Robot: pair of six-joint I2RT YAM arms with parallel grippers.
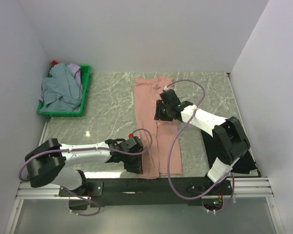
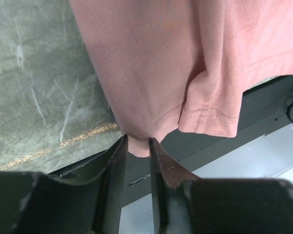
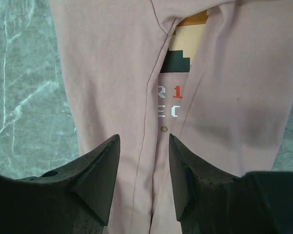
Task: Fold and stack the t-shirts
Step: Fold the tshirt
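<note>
- The pink shirt [image 1: 147, 105] lies in a long folded strip on the counter [image 1: 112, 107].
- The left end effector [image 2: 138, 144] is closing on the pink shirt's near left corner.
- The right end effector [image 3: 144, 139] hangs over the pink shirt's middle fold. Its fingers are apart and hold nothing.
- A green crate [image 1: 86, 83] with a grey-blue shirt [image 1: 58, 90] sits far left of the pink shirt.
- A black shirt [image 1: 209, 146] lies to its right.

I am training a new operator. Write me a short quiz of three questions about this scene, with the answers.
1. Which gripper is closing on the near hem of the pink shirt? A left, B right.
2. Fill in: the green crate stands at the far ___ corner of the table.
3. True or false: the right gripper is open above the pink shirt.
Key: 1 A, the left gripper; 2 left; 3 true.
</note>
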